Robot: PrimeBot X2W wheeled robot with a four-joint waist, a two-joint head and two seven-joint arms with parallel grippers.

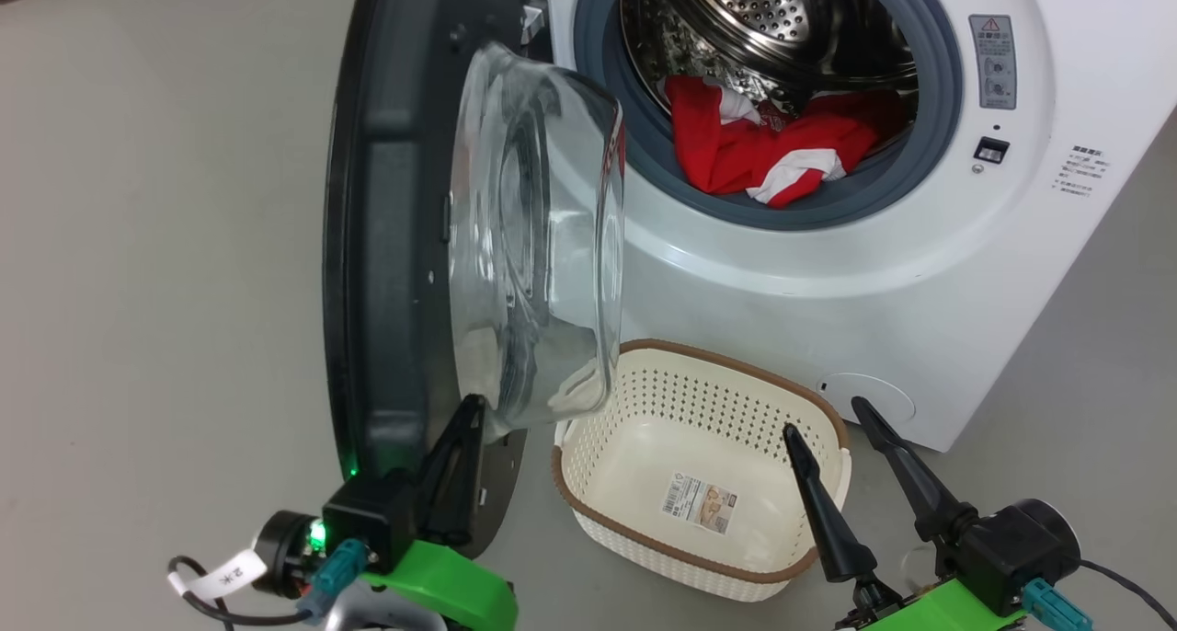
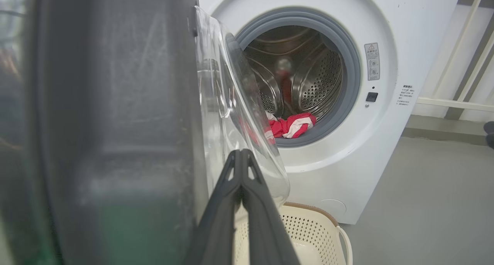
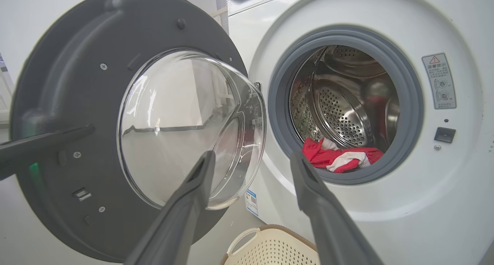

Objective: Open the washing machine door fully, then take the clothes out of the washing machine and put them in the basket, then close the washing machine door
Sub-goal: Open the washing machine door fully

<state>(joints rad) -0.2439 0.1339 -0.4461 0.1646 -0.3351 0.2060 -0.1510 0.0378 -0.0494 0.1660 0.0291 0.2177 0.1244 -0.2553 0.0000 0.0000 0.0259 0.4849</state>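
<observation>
The washing machine (image 1: 828, 272) stands with its door (image 1: 386, 245) swung out about square to the front, the glass bowl (image 1: 533, 235) bulging toward the drum. Red clothes with white stripes (image 1: 763, 148) lie at the drum's lower lip, partly over the grey gasket. On the floor below the opening sits the cream basket (image 1: 736, 366), holding nothing but its paper label. My left gripper (image 1: 474, 403) is shut on nothing, its tip against the door's dark inner face beside the glass. Over the basket's right side, my right gripper (image 1: 825, 417) stands open. The right wrist view shows the clothes (image 3: 339, 157) just right of its open fingers (image 3: 200, 172).
Grey floor spreads left of the door and right of the machine. A white railing (image 2: 455, 99) stands behind the machine on its right side. The left wrist view has the door's inner face (image 2: 115, 122) close on its left and the basket's handle (image 2: 345, 242) low down.
</observation>
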